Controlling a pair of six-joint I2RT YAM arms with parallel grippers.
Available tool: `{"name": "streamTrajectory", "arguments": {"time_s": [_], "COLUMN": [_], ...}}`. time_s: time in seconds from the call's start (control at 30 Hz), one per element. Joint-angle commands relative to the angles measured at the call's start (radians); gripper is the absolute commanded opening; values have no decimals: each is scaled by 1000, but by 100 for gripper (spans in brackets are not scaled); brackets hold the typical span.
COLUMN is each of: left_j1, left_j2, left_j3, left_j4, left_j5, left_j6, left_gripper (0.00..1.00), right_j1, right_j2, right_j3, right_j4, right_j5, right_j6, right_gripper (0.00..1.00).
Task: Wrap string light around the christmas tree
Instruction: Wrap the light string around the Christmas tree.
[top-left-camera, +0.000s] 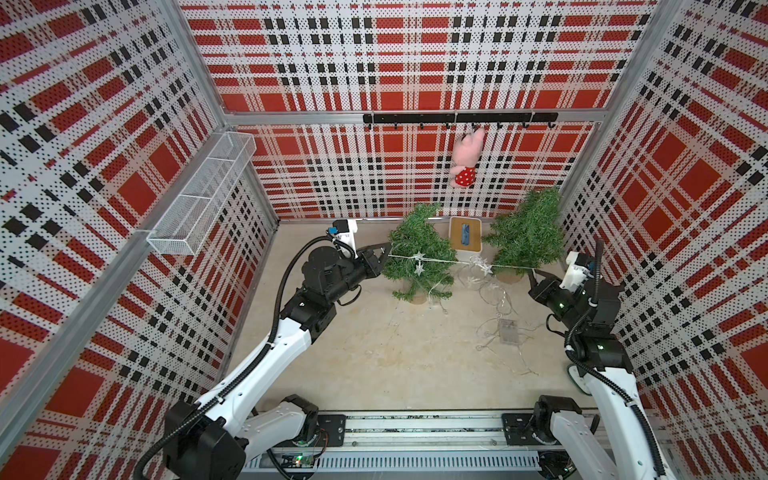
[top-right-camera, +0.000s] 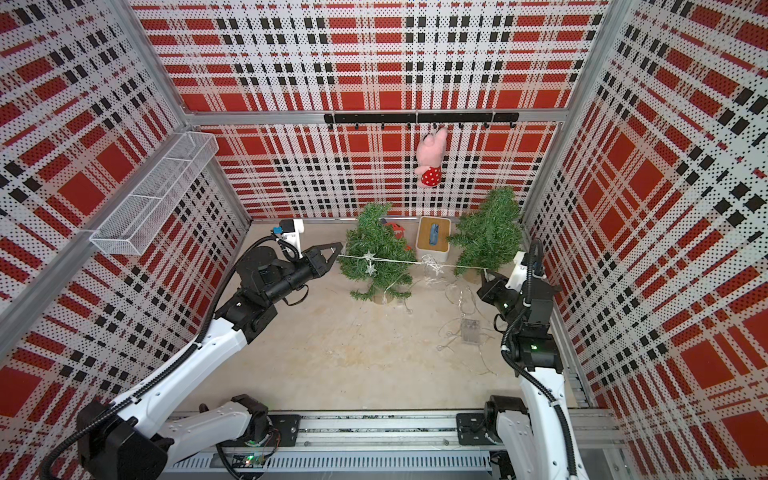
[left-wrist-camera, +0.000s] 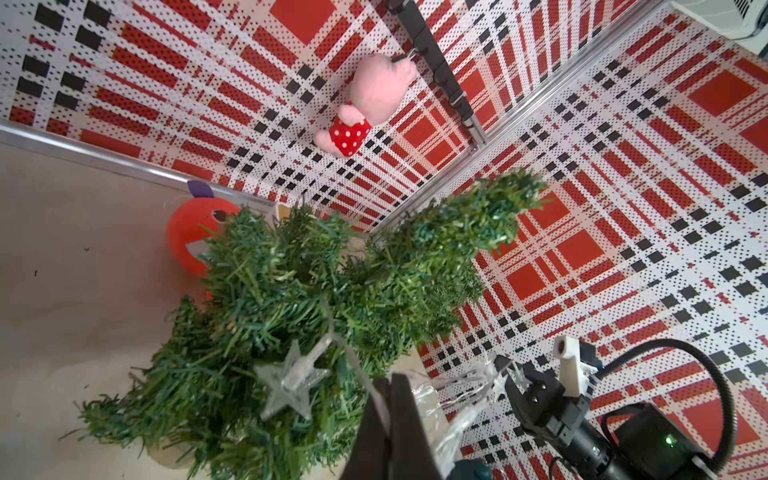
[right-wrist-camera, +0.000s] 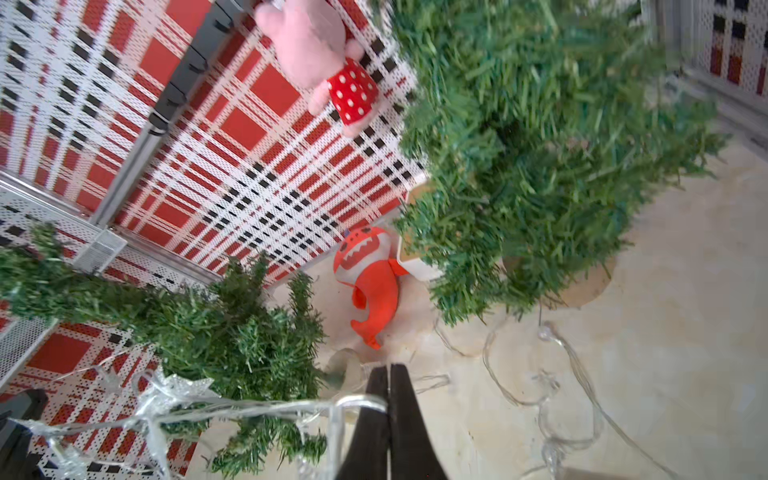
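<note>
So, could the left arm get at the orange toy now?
Probably not directly: the tree stands between the left gripper and the orange toy, and that gripper is shut on the string light.

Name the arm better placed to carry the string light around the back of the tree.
Probably left: the left gripper is shut on the string light right beside the tree, while the right gripper holds it beside the other tree.

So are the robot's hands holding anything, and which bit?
Yes, the string light. The left jaws pinch its thin wire beside one tree, the right jaws further along.
</note>
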Motion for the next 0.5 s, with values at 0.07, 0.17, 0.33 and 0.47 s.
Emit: {"name": "streamTrajectory", "arguments": {"time_s": [0.07,0.17,0.33,0.47], "left_j1": [-144,-189,-124,-59], "left_j2": [108,153,97,41], "left_j3": [66,113,160,213], "left_j4": [164,172,98,82], "left_j5": [9,40,61,120], "left_j6": [12,38,81,66], "left_gripper": [8,9,0,0], "right_j1": [307,399,380,334], "right_j2": [94,94,69,141], "right_j3": [130,121,127,98], "right_j4": [-11,33,-83,-68], "right_j5": [32,-14,175,48], "right_j6": [-168,-184,-235,-227], "right_gripper": [0,0,0,0]}}
